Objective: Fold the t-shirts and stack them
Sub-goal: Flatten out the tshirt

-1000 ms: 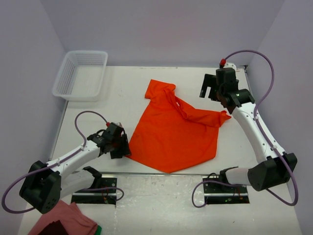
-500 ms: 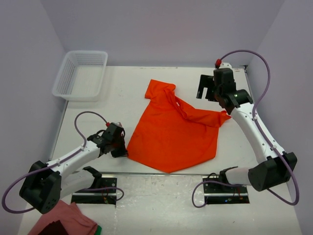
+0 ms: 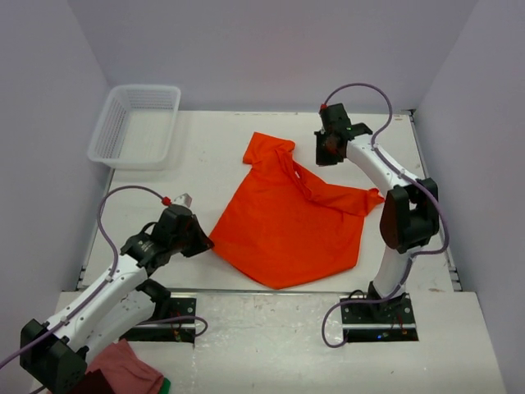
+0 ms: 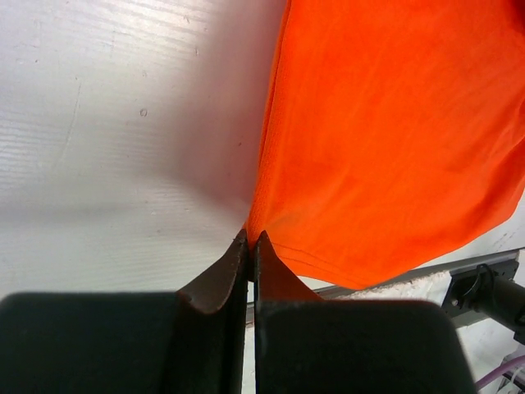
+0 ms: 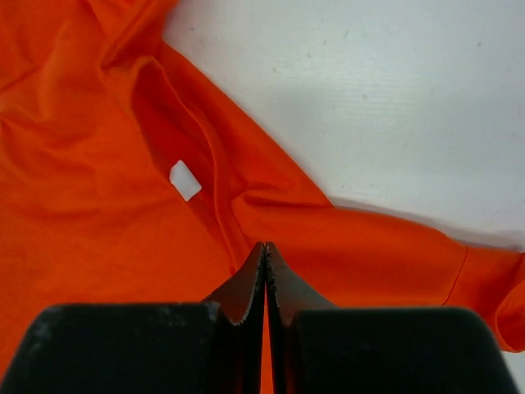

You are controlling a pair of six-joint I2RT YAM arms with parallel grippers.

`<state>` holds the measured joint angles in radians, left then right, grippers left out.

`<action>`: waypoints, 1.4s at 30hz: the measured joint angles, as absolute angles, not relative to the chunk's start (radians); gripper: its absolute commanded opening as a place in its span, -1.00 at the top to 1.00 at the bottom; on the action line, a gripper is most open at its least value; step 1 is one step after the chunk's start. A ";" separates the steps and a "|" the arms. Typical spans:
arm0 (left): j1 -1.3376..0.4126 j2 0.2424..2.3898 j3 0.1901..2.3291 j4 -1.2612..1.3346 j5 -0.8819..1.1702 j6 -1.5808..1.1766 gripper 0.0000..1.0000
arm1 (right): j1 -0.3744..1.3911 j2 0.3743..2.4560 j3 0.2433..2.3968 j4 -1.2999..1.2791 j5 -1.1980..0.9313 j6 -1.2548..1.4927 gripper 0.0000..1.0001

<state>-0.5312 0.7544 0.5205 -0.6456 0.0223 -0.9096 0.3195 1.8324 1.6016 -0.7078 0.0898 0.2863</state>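
The orange shirt (image 3: 287,222) lies spread out in the middle of the table (image 3: 205,156). My left arm stretches forward and low, its gripper (image 4: 251,238) clamped on the shirt's corner at about 8 o'clock. My right arm reaches far out with the elbow raised, its gripper (image 3: 322,156) pressed shut by the collar side at 1 o'clock. It pinches no cloth.

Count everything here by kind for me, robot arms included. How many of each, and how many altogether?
orange t-shirt: 1
white basket: 1
pinkish cloth bundle: 1
robot arms: 2, the left arm and the right arm
Total: 5
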 measured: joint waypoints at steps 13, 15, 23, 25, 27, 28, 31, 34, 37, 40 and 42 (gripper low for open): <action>-0.531 0.831 0.581 -0.635 -0.021 -0.900 1.00 | 0.308 1.948 1.393 -0.705 0.086 0.369 1.00; -0.531 0.859 0.598 -0.626 -0.025 -0.894 1.00 | 0.308 1.948 1.367 -0.703 0.086 0.392 1.00; -0.502 1.068 0.721 -0.554 -0.025 -0.829 1.00 | 0.353 1.938 1.319 -0.696 0.088 0.455 1.00; -0.484 1.133 0.772 -0.532 -0.022 -0.810 1.00 | 0.384 1.922 1.296 -0.695 0.087 0.471 1.00; -0.463 1.189 0.825 -0.509 -0.015 -0.791 1.00 | 0.421 1.909 1.273 -0.696 0.085 0.484 1.00; -0.453 1.213 0.851 -0.503 -0.010 -0.783 1.00 | 0.438 1.903 1.263 -0.694 0.084 0.491 1.00; -0.415 1.285 0.940 -0.479 0.005 -0.754 1.00 | 0.486 1.880 1.227 -0.686 0.079 0.517 1.00; -0.378 1.330 0.997 -0.458 0.019 -0.731 1.00 | 0.542 1.839 1.167 -0.649 0.081 0.553 1.00; -0.339 1.358 1.023 -0.438 0.032 -0.709 1.00 | 0.620 1.785 1.094 -0.606 0.074 0.599 1.00; -0.302 1.400 1.038 -0.425 0.054 -0.690 1.00 | 0.709 1.728 1.019 -0.567 0.052 0.658 1.00; -0.285 1.430 1.039 -0.416 0.068 -0.685 1.00 | 0.773 1.697 0.979 -0.553 0.036 0.701 1.00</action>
<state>-0.2852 1.4300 1.0393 -0.4164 0.0677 -0.6849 0.7727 1.6966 0.9791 -0.5529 0.0360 0.7006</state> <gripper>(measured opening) 0.009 0.003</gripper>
